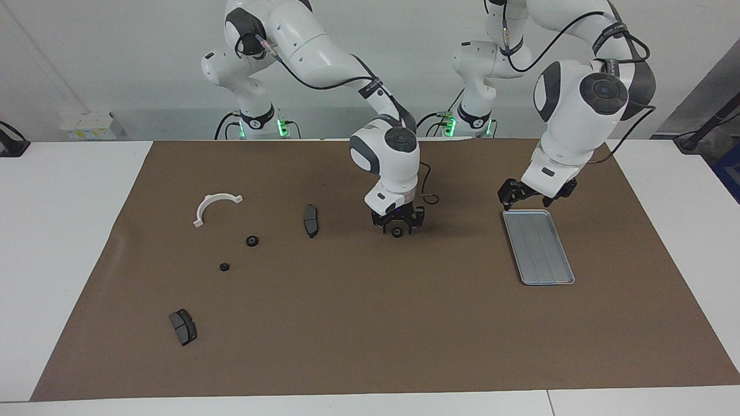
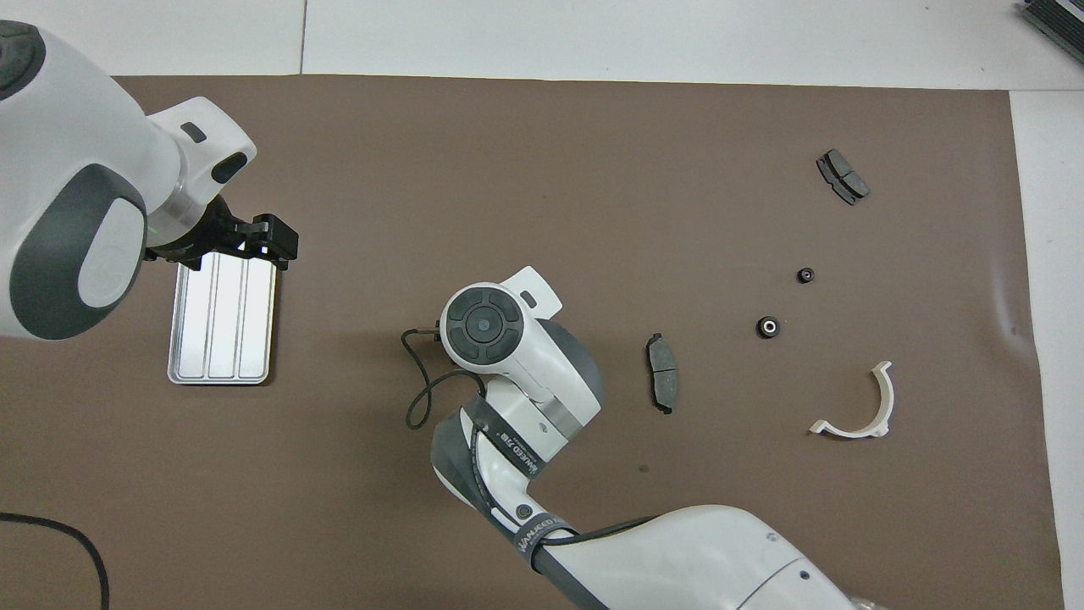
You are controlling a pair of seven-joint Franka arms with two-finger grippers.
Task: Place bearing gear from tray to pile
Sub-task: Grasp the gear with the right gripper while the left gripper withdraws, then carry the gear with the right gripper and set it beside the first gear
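A small black bearing gear (image 1: pixel 397 232) is at the middle of the brown mat, right at the tips of my right gripper (image 1: pixel 397 227), which is down low over it. In the overhead view the right hand (image 2: pixel 483 324) hides the gear. The silver tray (image 1: pixel 540 254) lies toward the left arm's end and looks empty; it also shows in the overhead view (image 2: pixel 222 326). My left gripper (image 1: pixel 526 198) is open and empty over the tray's end farther from the robots. The pile's white half-ring bracket (image 1: pixel 215 203) lies toward the right arm's end.
Two more small black gears (image 1: pixel 252 241) (image 1: pixel 224 267) lie near the bracket. One dark brake pad (image 1: pixel 311 220) lies between the bracket and my right gripper. Another brake pad (image 1: pixel 183 326) lies farther from the robots. A black cable (image 2: pixel 423 390) loops beside the right hand.
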